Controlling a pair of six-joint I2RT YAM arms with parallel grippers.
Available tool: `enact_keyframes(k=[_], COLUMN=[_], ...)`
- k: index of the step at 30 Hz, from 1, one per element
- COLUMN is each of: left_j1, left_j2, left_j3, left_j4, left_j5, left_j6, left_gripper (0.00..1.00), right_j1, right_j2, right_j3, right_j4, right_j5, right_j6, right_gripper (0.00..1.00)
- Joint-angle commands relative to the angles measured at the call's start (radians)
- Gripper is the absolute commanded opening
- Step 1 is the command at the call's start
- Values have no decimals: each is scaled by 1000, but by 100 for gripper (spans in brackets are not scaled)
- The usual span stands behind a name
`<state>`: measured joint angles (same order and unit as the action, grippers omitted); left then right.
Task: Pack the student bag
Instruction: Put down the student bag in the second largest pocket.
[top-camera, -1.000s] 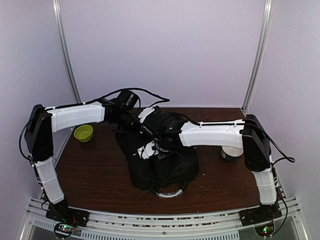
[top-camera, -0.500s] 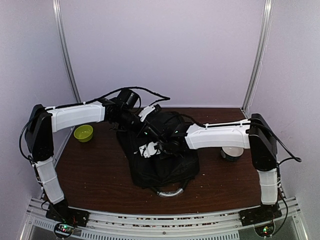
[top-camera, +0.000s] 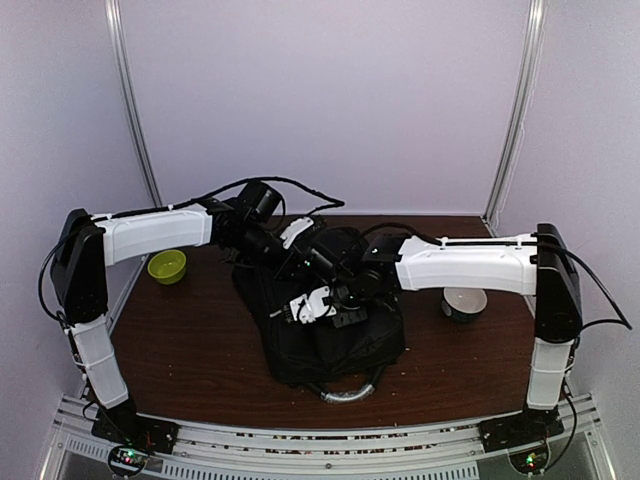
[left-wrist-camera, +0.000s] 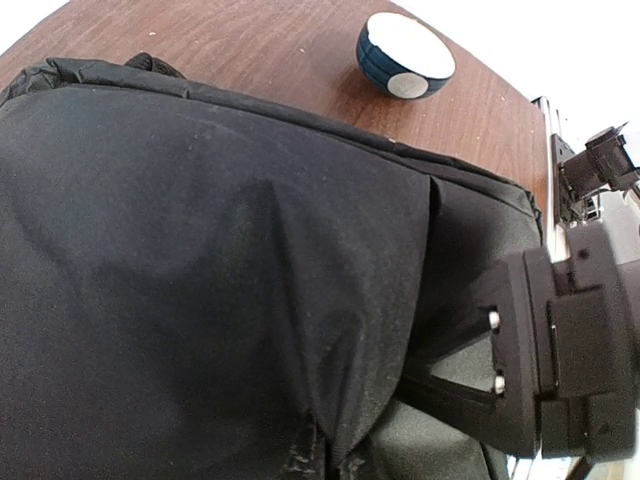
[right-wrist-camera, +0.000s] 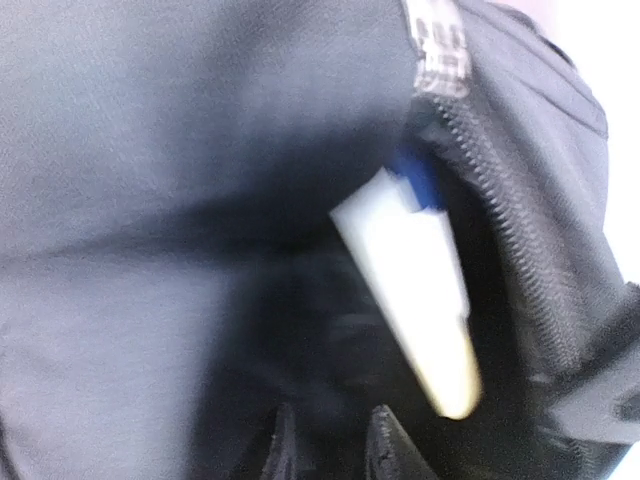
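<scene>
The student bag (top-camera: 330, 340), a large black backpack, lies mid-table with its grey handle (top-camera: 352, 390) toward the near edge. My left gripper (top-camera: 290, 245) is at the bag's far end, shut on a bunched fold of its fabric (left-wrist-camera: 340, 430); its fingertips pinch the cloth from outside. My right gripper (top-camera: 318, 305) hovers over the bag's middle. In the right wrist view its fingertips (right-wrist-camera: 385, 445) stand slightly apart and the right gripper (right-wrist-camera: 333, 445) holds nothing. A white item with a blue end (right-wrist-camera: 415, 290) lies inside the bag's opening beside the zipper (right-wrist-camera: 510, 250).
A green bowl (top-camera: 167, 266) sits at the table's left. A dark blue bowl with a white inside (top-camera: 463, 302) (left-wrist-camera: 405, 55) sits at the right, under my right forearm. Bare brown tabletop (top-camera: 190, 350) surrounds the bag.
My right arm's elbow has swung out to the right and its gripper has shifted slightly right over the bag. The left arm has stayed put, still pinching the fabric.
</scene>
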<state>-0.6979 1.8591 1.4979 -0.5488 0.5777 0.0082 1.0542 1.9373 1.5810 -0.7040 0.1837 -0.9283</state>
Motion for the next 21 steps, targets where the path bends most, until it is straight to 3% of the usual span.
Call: enact_keyframes(k=[1, 4, 11, 18, 21], left_j1=[-16, -17, -36, -99, -101], left_j2=[-8, -4, 27, 81, 81], left_j3=[35, 36, 20, 21, -3], left_j4=[40, 40, 39, -63, -62], left_j5=[85, 81, 77, -31, -42], left_j6=[-7, -7, -8, 20, -4], left_gripper=[0, 0, 0, 0, 10], right_j1=[8, 10, 10, -34, -75], right_j2=[-53, -99, -301, -509, -543], right_j3=[7, -18, -149, -345, -372], right_j4=[-144, -157, -175, -109, -107], right_j5=[-148, -163, -232, -238, -280], right_j6=[31, 52, 111, 173, 189], right_gripper=[20, 20, 31, 35, 35])
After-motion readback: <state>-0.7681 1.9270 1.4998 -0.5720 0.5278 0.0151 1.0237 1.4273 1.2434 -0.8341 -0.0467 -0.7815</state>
